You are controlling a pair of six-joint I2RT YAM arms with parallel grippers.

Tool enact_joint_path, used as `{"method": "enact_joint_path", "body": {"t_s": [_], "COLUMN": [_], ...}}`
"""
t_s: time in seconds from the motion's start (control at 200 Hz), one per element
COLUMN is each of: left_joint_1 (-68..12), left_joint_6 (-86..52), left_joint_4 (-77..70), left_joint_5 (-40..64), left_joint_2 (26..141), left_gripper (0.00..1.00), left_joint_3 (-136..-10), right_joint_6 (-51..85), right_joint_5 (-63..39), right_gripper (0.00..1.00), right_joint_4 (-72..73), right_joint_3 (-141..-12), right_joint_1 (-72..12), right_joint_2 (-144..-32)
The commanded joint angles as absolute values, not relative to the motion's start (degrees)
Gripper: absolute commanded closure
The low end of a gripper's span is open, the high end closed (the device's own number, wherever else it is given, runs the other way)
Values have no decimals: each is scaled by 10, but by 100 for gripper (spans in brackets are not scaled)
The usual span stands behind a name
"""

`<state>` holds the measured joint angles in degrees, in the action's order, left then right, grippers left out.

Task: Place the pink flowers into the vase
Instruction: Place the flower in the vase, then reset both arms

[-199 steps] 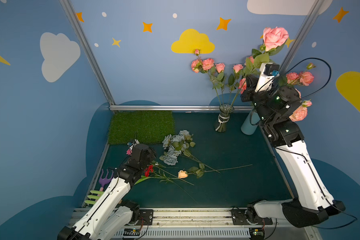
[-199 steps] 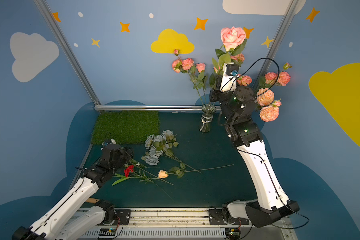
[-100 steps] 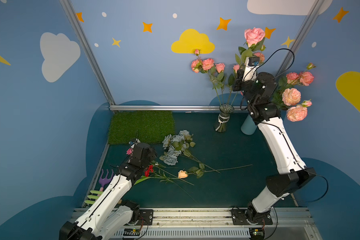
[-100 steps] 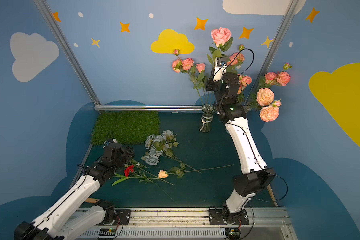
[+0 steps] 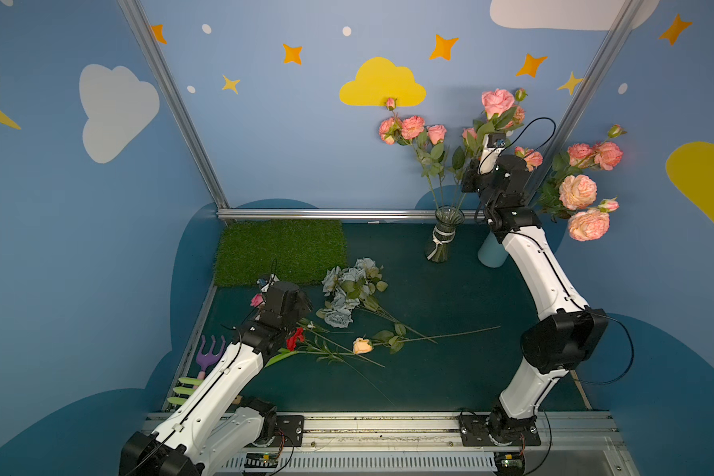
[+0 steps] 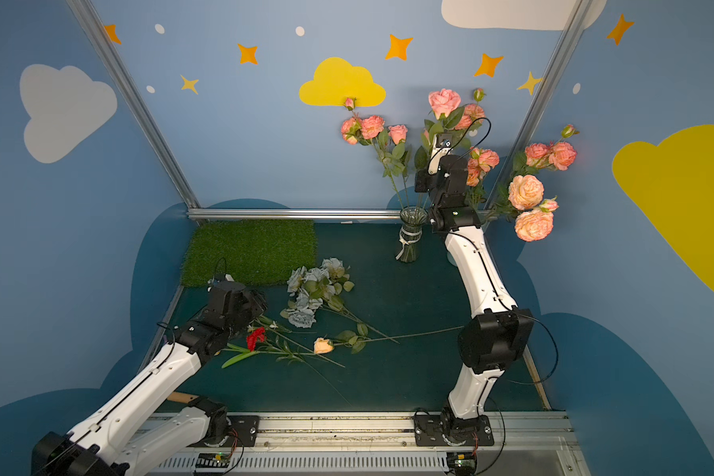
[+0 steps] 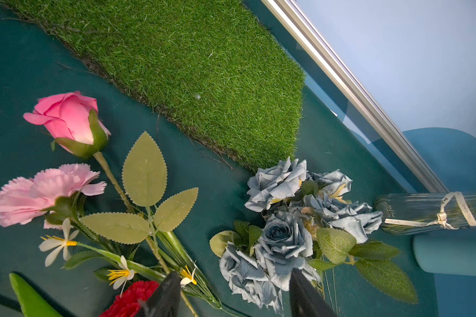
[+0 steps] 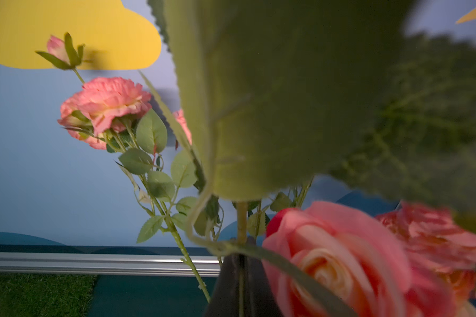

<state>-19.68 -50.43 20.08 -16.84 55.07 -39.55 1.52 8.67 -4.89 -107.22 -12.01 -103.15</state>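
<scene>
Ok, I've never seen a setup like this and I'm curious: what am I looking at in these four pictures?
Two white robot arms work at a dark green table. Two pictures look down on everything from nearly one spot; the other two come from cameras on the wrists. The right gripper is shut on the stem of a pink rose, raised by the glass vase, which already holds pink flowers. The left gripper hangs open over grey-blue flowers and a red flower lying beside a grass mat.
</scene>
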Motion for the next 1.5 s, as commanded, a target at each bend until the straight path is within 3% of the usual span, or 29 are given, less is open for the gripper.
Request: {"method": "enact_joint_path", "body": {"t_s": [0.0,0.23,0.275,0.425,0.476,0.536,0.746,0.826,1.046,1.226,1.352,1.407,1.497], "left_joint_1": [-200,-207,-208,-216,-219,-220,-222,-222,-222,-222,-222,-223,-222], "left_joint_6": [-493,-493,-494,-492,-489,-484,-450,-436,-408,-362,-197,-122,-73], "left_joint_4": [197,213,219,235,241,251,289,291,338,365,120,-37,-200], "left_joint_5": [-181,-191,-195,-211,-218,-227,-269,-272,-260,-288,-223,-197,-237], "left_joint_2": [553,552,550,539,537,534,511,501,482,463,399,358,301], "left_gripper": [36,36,35,34,33,32,24,1,0,0,0,0,0], "left_joint_3": [-418,-432,-434,-443,-447,-453,-481,-486,-519,-532,-382,-283,-162], "right_joint_6": [37,53,56,70,71,82,169,169,197,136,5,9,11], "right_joint_5": [79,96,103,150,175,209,240,214,170,154,152,190,191], "right_gripper": [100,99,82,43,17,11,10,10,10,10,10,10,10], "right_joint_4": [-37,-31,-50,-112,-134,-173,-301,-295,-302,-128,-55,-22,7], "right_joint_3": [-1034,-980,-984,-973,-964,-954,-864,-796,-653,-477,-414,-390,-348], "right_joint_1": [-120,-122,-124,-142,-153,-165,-197,-211,-215,-193,-192,-189,-172], "right_joint_2": [-1049,-1075,-1080,-1061,-1043,-1019,-905,-849,-721,-630,-601,-601,-590]}}
